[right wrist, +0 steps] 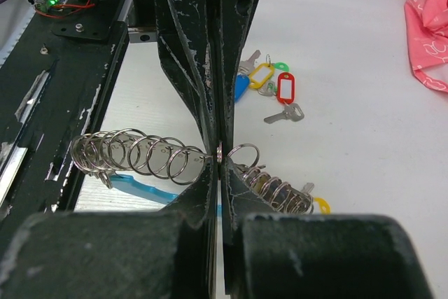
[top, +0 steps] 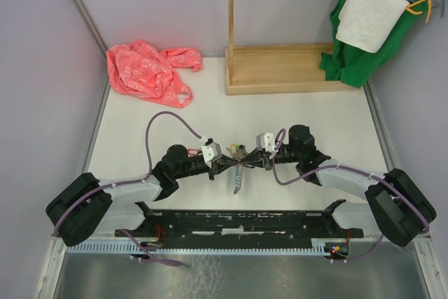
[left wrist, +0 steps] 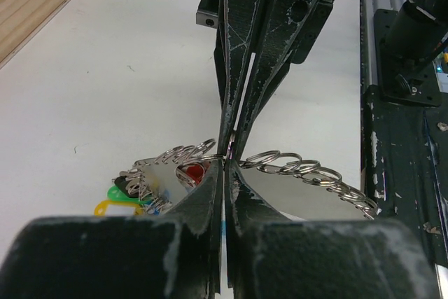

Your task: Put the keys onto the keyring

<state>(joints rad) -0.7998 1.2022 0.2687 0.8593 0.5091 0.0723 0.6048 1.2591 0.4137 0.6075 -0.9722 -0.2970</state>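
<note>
No words, numbers or brand marks can be read anywhere: the white print on the pink plastic bag (top: 147, 71) is too blurred, and the coloured key tags (right wrist: 285, 87) show no legible writing.

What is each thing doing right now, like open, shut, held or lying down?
Left fingers: shut on keyring.
Right fingers: shut on keyring.
Keyring: pinched from both sides.
Keys: tagged ones lying loose.
Bag: crumpled.
Towel: hanging up.
</note>
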